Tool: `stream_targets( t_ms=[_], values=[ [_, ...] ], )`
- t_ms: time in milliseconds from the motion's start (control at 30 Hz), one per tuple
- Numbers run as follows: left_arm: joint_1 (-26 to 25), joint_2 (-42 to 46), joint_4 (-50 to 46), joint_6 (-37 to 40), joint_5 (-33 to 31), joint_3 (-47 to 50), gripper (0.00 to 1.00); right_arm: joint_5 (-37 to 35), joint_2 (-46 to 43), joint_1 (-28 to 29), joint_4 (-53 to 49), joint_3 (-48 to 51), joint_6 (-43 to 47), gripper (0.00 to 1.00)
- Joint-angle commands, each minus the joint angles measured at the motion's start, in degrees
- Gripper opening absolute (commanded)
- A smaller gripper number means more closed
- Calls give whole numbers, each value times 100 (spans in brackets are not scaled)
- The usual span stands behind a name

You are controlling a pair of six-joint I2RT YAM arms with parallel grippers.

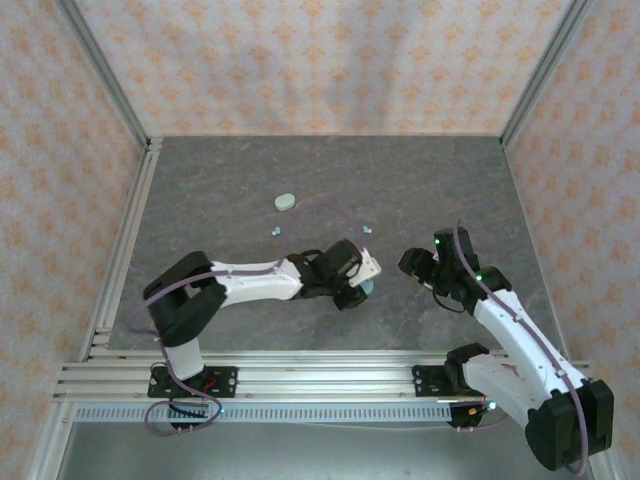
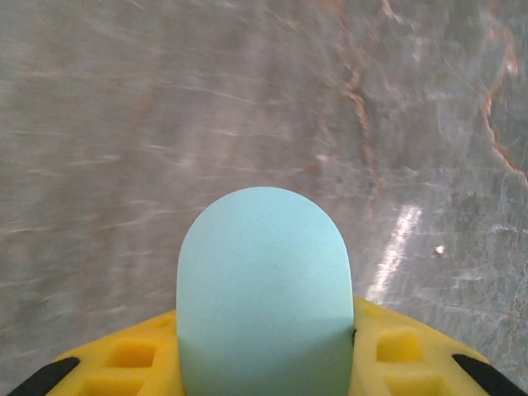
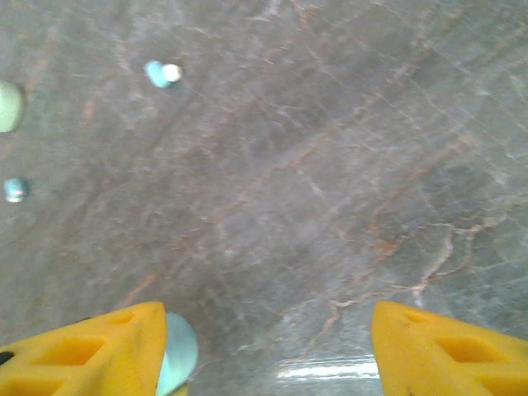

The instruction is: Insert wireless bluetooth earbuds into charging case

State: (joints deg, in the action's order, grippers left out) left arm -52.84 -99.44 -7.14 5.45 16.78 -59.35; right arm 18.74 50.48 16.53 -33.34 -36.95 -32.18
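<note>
The table [image 1: 250, 180] looks like grey stone veined with rust, smooth, with a soft sheen that throws back streaks of light. The case [image 2: 264, 289] is pale mint plastic, matt and finely grained. The yellow fingers [image 2: 396, 346] are smooth plastic with a dull shine. An earbud [image 3: 162, 73] looks glossy. The rails [image 1: 320, 375] along the near edge are ribbed bare metal. The walls [image 1: 330, 60] are matt, printed like paper. The arms [image 1: 255, 280] have smooth white plastic shells.
</note>
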Motion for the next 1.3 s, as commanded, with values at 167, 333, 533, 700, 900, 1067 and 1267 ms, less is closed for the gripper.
stream_targets(
  t_ms=[167,333,533,700,900,1067,1267],
  values=[
    [876,1849,93,-1,155,797,37,1551,-126,191,793,-358,-605,66],
    [1133,2653,-538,335,359,756,37,1568,139,1032,1021,-958,-558,67],
    [1146,3106,-1239,562,543,465,37,1968,839,1734,1260,-1672,-356,70],
    [1145,3298,-1333,530,802,373,37,2186,1378,2047,1282,-2113,-124,69],
    [1144,3384,-1528,536,1028,239,37,2249,1707,2275,1117,-2328,19,69],
    [1150,3535,-1501,518,1169,241,37,2401,1911,2275,1474,-2199,-176,63],
    [1144,3618,-1535,561,1209,231,37,2769,2029,2275,1967,-2109,-558,34]
  ],
)
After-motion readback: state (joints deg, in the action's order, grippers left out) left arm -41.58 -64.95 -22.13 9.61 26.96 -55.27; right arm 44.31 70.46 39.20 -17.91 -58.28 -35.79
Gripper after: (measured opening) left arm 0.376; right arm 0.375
